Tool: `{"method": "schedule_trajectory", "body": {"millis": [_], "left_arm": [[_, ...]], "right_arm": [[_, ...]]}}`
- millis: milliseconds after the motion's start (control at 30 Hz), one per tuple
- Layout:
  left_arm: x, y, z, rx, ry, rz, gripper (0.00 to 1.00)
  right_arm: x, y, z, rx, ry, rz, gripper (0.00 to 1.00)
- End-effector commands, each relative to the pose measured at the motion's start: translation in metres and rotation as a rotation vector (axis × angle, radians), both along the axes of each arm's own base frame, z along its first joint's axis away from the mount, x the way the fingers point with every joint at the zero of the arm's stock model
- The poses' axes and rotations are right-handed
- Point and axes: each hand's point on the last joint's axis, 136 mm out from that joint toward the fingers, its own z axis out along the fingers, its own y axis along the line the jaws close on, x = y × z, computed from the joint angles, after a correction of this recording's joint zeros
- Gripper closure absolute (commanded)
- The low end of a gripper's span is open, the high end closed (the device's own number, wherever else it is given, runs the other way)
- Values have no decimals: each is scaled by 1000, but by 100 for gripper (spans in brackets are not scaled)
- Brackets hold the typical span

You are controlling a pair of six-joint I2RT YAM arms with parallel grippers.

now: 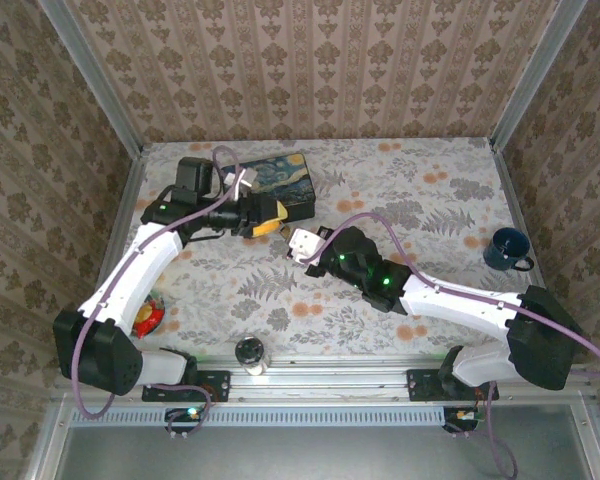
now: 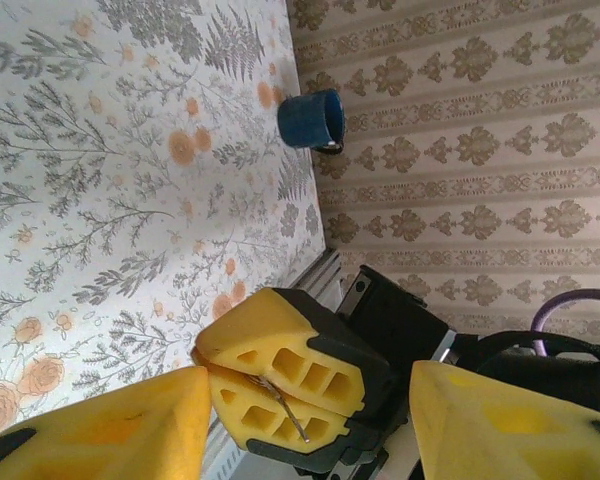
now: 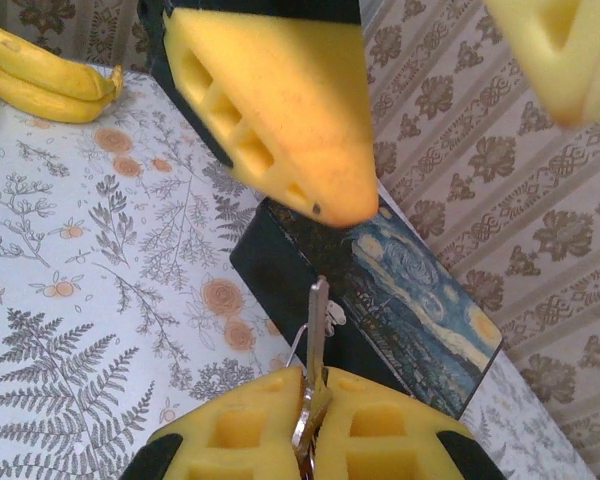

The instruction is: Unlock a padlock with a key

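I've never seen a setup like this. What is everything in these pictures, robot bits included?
Tin box with a starry-night picture: one, dark blue, far side, left of centre.
Round mug: one, dark blue, table's right edge.
Bananas: one bunch, yellow, on the table by the wall.
Red-and-yellow item: one, left edge, half under the left arm; perhaps those bananas.
Round dark-rimmed object: one, near edge; unclear what.
Small slim metal key: one, pale, pinched in the right hand.
Flowered tablecloth: one, white, grey ferns, orange blooms.
Arms: two, white and black; right arm.
Hands: two, yellow fingers; left hand open, right hand shut.
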Motion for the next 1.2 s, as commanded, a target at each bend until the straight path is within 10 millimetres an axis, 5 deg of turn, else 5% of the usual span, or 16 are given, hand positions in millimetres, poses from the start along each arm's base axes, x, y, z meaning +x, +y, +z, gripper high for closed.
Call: {"method": "schedule_trajectory", "body": {"millis": [0, 267, 500, 700, 1167], "left_arm": [[3, 10, 13, -11, -79, 33, 44], [12, 32, 11, 100, -302, 129, 44], [-4, 5, 25, 36, -627, 52, 37], [-30, -27, 27, 11, -798, -130, 26], [-69, -44, 59, -262, -896, -361, 30]], "right_arm": [[-1, -8, 7, 52, 48, -41, 100], [-13, -25, 13, 217, 426, 45, 100], [-44, -35, 34, 371, 812, 321, 100], [-68, -35, 51, 389, 903, 477, 100], [-76, -31, 53, 404, 984, 535, 100]]}}
